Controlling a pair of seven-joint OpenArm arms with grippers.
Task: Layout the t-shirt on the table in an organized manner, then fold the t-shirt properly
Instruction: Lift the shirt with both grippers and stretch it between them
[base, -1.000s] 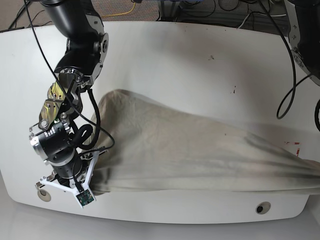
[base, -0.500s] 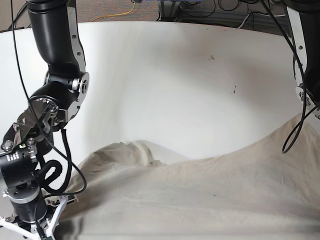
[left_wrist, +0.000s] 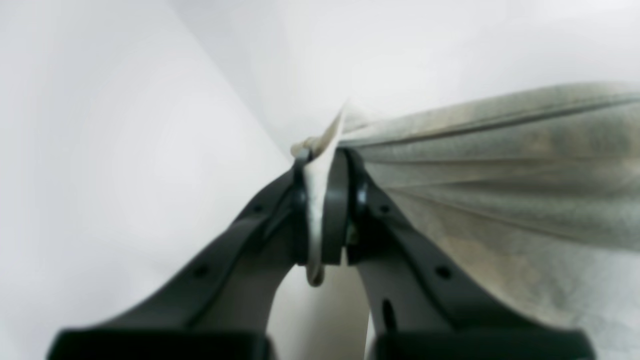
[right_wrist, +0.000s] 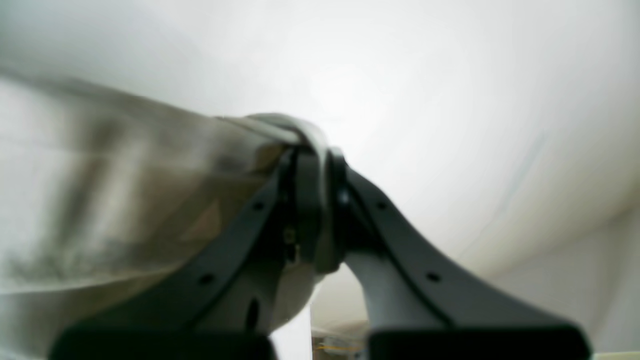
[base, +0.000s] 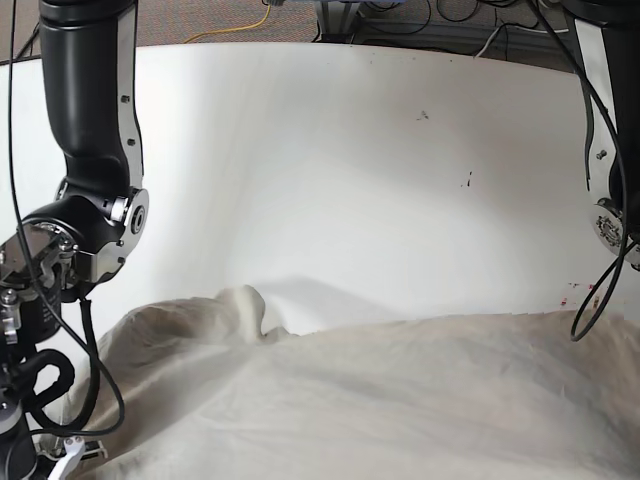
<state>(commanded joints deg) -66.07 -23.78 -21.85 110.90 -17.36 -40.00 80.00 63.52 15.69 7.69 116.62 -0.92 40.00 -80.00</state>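
White and glossy, your table (base: 330, 170) fills the base view, with a few dark specks on it and cables on the floor beyond its far edge. At that view's left your right arm (base: 90, 170) drops from the top edge to the lower left corner; its pincer is out of frame there. The right wrist view shows it: the right pincer (right_wrist: 312, 200) is clamped tight on a bunched edge of the t-shirt (base: 380, 400), and the blurred cloth runs off to the left of the fingers. Moving right in the base view, the beige t-shirt spans the whole lower part of the frame, wrinkled, with a small raised lump near its upper left edge. It lies over the table's near side. At the far right your left arm (base: 605, 150) hangs down along the frame edge. The left wrist view shows the left pincer (left_wrist: 327, 200) closed on a thin fold of the shirt, and taut pleats stretch away to the right.
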